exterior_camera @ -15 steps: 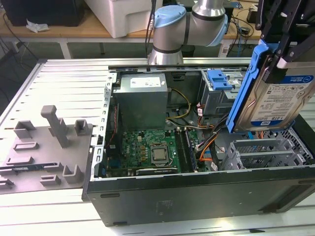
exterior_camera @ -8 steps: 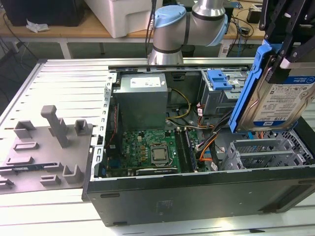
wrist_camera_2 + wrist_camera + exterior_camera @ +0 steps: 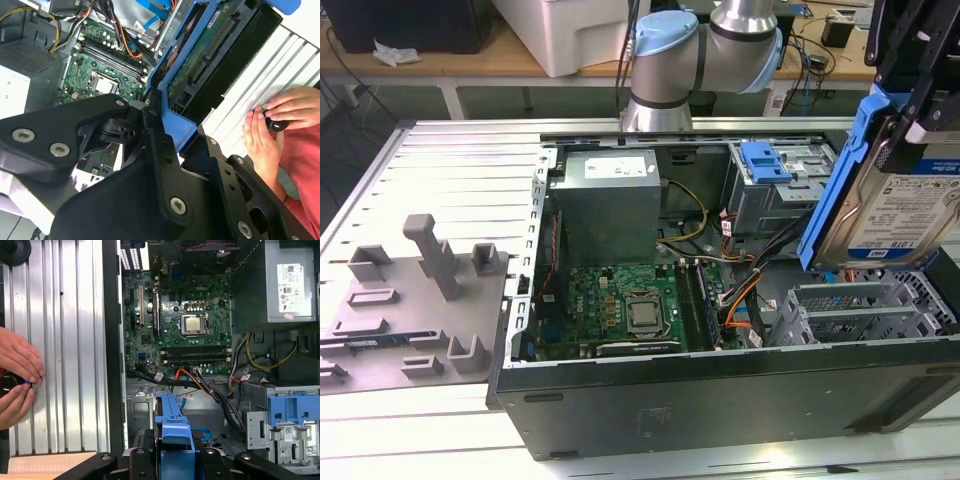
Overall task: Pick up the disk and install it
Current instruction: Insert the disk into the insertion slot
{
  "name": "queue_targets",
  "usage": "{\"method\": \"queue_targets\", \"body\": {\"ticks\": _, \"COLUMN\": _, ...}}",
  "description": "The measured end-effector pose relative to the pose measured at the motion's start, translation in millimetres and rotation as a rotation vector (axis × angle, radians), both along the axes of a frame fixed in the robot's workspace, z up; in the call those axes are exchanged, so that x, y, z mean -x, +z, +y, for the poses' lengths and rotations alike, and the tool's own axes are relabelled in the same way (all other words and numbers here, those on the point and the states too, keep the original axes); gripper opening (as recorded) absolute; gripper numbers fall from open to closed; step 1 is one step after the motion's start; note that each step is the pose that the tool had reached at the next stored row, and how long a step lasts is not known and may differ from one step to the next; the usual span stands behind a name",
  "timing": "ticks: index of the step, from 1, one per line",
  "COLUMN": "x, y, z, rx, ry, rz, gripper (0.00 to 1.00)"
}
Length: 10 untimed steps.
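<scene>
At nine o'clock in the exterior view a grey fixture plate [image 3: 410, 300] lies on the slatted worktop [image 3: 450, 160]. The open case [image 3: 720, 410] takes the middle, with the power supply [image 3: 605, 205] at its twelve o'clock and the board [image 3: 620, 305] at six. A bare blue bracket [image 3: 765, 160] sits toward one o'clock, and a metal cage [image 3: 860, 310] lies at the case's four o'clock.

The disk [image 3: 905, 210] hangs at three o'clock in that view. It stands on edge and tilted, label outward, above the cage and apart from it. The jaws pinch it by its blue rails [image 3: 837, 180], and the second wrist view shows the black links closed on one rail.

The pick-up looks done, since the disk is off every surface and held firmly. The install is not yet done: the disk sits in no bay, and the cage below looks unfilled.

In the first wrist view a person's hands [image 3: 17, 375] rest on the worktop beside the case, around a small dark object.
</scene>
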State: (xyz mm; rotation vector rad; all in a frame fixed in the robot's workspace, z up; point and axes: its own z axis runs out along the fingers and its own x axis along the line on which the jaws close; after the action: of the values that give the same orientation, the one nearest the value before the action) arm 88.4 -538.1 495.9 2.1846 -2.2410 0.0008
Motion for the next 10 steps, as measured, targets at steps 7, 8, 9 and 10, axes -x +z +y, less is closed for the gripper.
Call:
{"method": "queue_targets", "body": {"ticks": 7, "x": -4.3, "y": -0.9, "z": 0.0, "rx": 0.0, "ry": 0.002, "rz": 0.0, "gripper": 0.37}}
{"method": "queue_targets", "body": {"ticks": 8, "x": -4.5, "y": -1.3, "z": 0.0, "rx": -0.0001, "ry": 0.005, "rz": 0.0, "gripper": 0.37}}
{"method": "queue_targets", "body": {"ticks": 9, "x": -4.8, "y": -1.7, "z": 0.0, "rx": -0.0001, "ry": 0.012, "rz": 0.0, "gripper": 0.37}}
{"method": "queue_targets", "body": {"ticks": 10, "x": -5.0, "y": -1.9, "z": 0.0, "rx": 0.0, "ry": 0.02, "rz": 0.0, "gripper": 0.37}}
